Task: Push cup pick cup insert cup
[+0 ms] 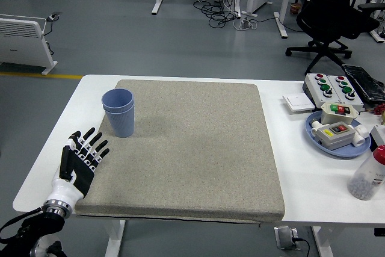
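Note:
Blue cups (pixel 119 112) stand nested as one upright stack on the grey mat (pixel 192 148), near its far left corner. My left hand (pixel 81 157) is at the mat's near left edge, fingers spread and empty, a hand's length nearer than the cups and to their left. My right hand is out of view.
To the right of the mat are a white switch plate (pixel 298 102), a button box (pixel 331 86), a blue plate (pixel 337 133) with control boxes, and a bottle (pixel 368 174) at the right edge. A black office chair (pixel 334 10) stands beyond the table.

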